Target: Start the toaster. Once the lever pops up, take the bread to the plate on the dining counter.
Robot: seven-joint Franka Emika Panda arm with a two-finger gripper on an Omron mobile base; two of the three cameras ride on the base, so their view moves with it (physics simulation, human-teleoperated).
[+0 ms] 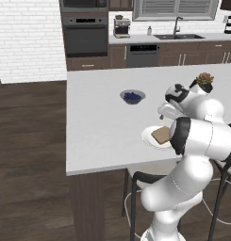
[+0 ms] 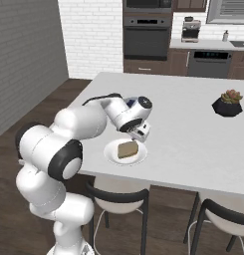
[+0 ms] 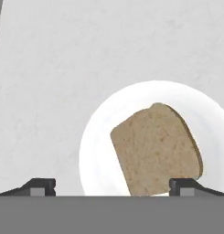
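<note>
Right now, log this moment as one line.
bread: lying on plate | end effector: open above it | plate: on dining counter

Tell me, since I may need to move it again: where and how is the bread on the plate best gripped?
The bread lies flat on the plate, so its faces offer no hold. Probably best to come from straight above with the hand open and pinch two opposite straight side edges, across its narrower width, avoiding the rounded top.
</note>
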